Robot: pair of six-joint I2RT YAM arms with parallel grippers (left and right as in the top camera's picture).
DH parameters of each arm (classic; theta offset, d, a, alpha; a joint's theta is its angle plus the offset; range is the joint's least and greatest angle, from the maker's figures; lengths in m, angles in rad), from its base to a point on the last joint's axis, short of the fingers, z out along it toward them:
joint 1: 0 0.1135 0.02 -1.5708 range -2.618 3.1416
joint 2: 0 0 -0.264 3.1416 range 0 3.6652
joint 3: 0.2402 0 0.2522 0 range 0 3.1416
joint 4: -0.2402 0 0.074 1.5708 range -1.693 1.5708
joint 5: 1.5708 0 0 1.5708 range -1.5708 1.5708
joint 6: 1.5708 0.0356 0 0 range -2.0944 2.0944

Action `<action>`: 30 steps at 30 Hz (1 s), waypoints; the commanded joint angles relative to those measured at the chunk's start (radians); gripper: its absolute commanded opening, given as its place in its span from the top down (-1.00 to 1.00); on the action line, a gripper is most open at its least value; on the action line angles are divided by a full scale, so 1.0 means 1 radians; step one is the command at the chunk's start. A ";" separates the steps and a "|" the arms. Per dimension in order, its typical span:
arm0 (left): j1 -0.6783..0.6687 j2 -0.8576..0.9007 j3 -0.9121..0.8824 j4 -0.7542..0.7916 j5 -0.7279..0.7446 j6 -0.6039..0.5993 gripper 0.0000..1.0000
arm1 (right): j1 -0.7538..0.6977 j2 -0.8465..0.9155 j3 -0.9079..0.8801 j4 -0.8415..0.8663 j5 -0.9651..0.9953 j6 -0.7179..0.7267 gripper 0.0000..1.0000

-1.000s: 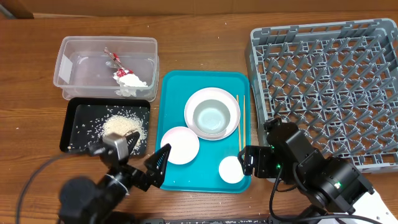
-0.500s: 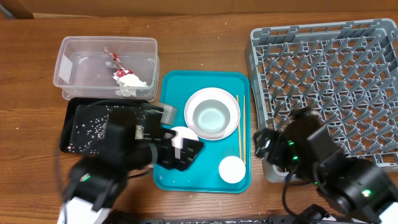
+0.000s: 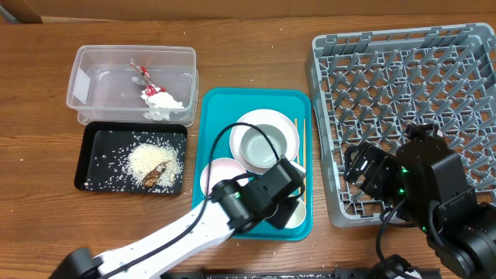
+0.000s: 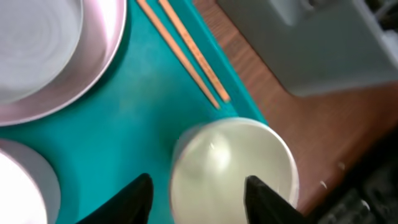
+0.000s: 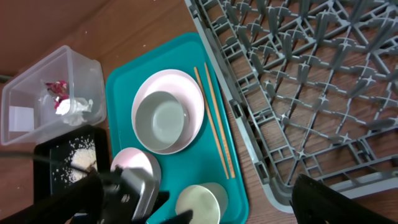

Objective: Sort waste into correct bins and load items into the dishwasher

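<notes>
my left gripper (image 4: 199,194) over the small white round cup (image 4: 231,163)

the cup stands in a corner of the teal plastic serving tray (image 4: 146,118), just past the ends of the two thin wooden chopsticks (image 4: 186,53). one finger is beside the cup and the other is over it; i cannot tell if they press it. my right gripper (image 5: 196,183) is spread wide and carries nothing, by the front edge of the grey plastic dish rack (image 3: 403,85) on the wooden desk (image 3: 256,46).
</notes>
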 commanded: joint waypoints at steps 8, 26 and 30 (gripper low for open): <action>0.002 0.100 0.015 0.014 -0.074 -0.014 0.92 | -0.004 -0.005 0.020 -0.028 0.006 -0.011 -0.97; 0.697 -0.165 0.354 -0.306 0.827 0.096 0.92 | -0.004 0.027 0.018 0.199 -0.551 -0.465 -0.96; 0.800 -0.137 0.313 -0.303 1.112 0.151 0.92 | -0.003 0.064 0.018 0.253 -0.685 -0.560 -1.00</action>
